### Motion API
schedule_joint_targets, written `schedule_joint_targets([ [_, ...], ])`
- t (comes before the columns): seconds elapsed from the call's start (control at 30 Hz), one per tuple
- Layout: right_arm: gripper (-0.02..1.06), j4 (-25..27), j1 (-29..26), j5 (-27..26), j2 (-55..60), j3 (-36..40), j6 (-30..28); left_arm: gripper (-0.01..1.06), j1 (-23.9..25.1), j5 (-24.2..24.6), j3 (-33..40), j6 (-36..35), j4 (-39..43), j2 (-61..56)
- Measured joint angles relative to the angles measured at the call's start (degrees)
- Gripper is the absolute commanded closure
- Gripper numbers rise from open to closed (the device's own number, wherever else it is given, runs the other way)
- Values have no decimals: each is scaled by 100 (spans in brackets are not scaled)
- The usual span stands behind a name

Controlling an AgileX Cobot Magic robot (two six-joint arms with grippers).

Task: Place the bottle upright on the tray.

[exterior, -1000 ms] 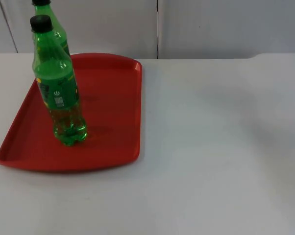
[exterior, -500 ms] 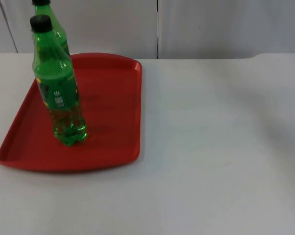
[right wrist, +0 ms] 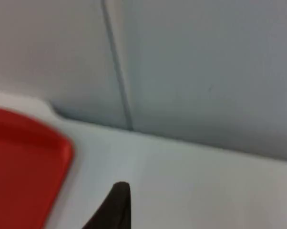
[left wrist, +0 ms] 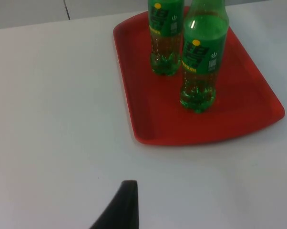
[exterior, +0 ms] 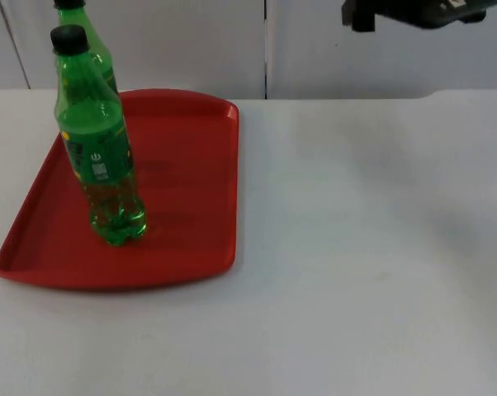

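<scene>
**Right arm comes into the upper right; both bottles stand on the tray**

In the top view, the one change is at the upper right of the frame: a dark part of the right arm (exterior: 414, 11) now juts in against the grey partition wall (exterior: 347, 49), where half a second ago there was only wall. It hangs high, well apart from the tray. Nothing else has shifted. The front bottle, the back bottle and the tray sit exactly where they were.

For the task, this reads as an arm travelling, not working. Both bottles already stand upright on the tray, so the placing looks done.

The front bottle (exterior: 96, 140) is clear green plastic with a black cap and a green label with a yellow dot. It stands upright in the left half of the red tray (exterior: 191, 181), at the left of the frame. The back bottle (exterior: 87, 33), of the same kind, stands just behind it toward the tray's far rim, at the upper left. In the left wrist view the two stand close side by side on the tray, and I cannot tell whether they touch. Neither leans.

The left tool (left wrist: 122, 205) hovers over bare white table (exterior: 364, 247), well short of the tray; whether it is released or clenched I cannot tell. The right tool (right wrist: 112, 207) faces the wall and the tray's corner; its state cannot be told either.
</scene>
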Motion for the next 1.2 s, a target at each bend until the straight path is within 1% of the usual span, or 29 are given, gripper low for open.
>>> schedule_joint_targets([
  [0.03,-1,234,77,0,-73,149,-47,0,0,0,0,0,0,0],
  [0.1,-1,486,212,0,-232,472,-163,0,0,0,0,0,0,0],
  [0.17,-1,592,356,8,-345,743,-283,0,0,0,0,0,0,0],
  [0.2,-1,592,356,8,-345,743,-283,0,0,0,0,0,0,0],
  [0.3,-1,690,584,15,-554,1100,-544,0,0,0,0,0,0,0],
  [0.37,-1,734,664,15,-716,1358,-699,0,0,0,0,0,0,0],
  [0.4,-1,734,664,15,-716,1358,-699,0,0,0,0,0,0,0],
  [0.53,-1,734,686,15,-927,1700,-1574,0,0,0,0,0,0,0],
  [0.57,-1,734,651,15,-927,1700,-1772,0,0,0,0,0,0,0],
  [0.6,-1,734,651,15,-927,1700,-1772,0,0,0,0,0,0,0],
  [0.67,-1,734,545,3,-927,1611,-2093,0,0,0,0,0,0,0],
  [0.7,-1,734,491,27,-927,1490,-2390,0,0,0,0,0,0,0],
  [0.73,-1,704,439,168,-917,1335,-2848,0,0,0,0,0,0,0],
  [0.77,-1,704,439,168,-917,1335,-2848,0,0,0,0,0,0,0],
  [0.8,-1,704,413,348,-927,1184,-3129,0,0,0,0,0,0,0],
  [0.83,-1,733,402,647,-938,972,-3244,0,0,0,0,0,0,0],
  [0.87,-1,812,402,906,-938,734,-3174,0,0,0,0,0,0,0],
  [0.9,-1,1026,388,1256,-938,475,-2922,0,0,0,0,0,0,0],
  [0.93,-1,1266,375,1495,-946,268,-2697,0,0,0,0,0,0,0],
  [0.97,-1,1266,375,1495,-946,268,-2697,0,0,0,0,0,0,0],
  [1.0,-1,1565,351,1710,-960,55,-2591,0,0,0,0,0,0,0],
  [1.03,-1,2244,323,2030,-992,-145,-2916,0,0,0,0,0,0,0],
  [1.07,-1,2834,314,2184,-1002,-236,-3317,0,0,0,0,0,0,0],
  [1.1,-1,3550,314,2275,-1016,-280,-3917,0,0,0,0,0,0,0],
  [1.13,-1,3550,314,2275,-1016,-280,-3917,0,0,0,0,0,0,0],
  [1.2,-1,4945,314,2537,-1016,-291,-5251,0,0,0,0,0,0,0],
])
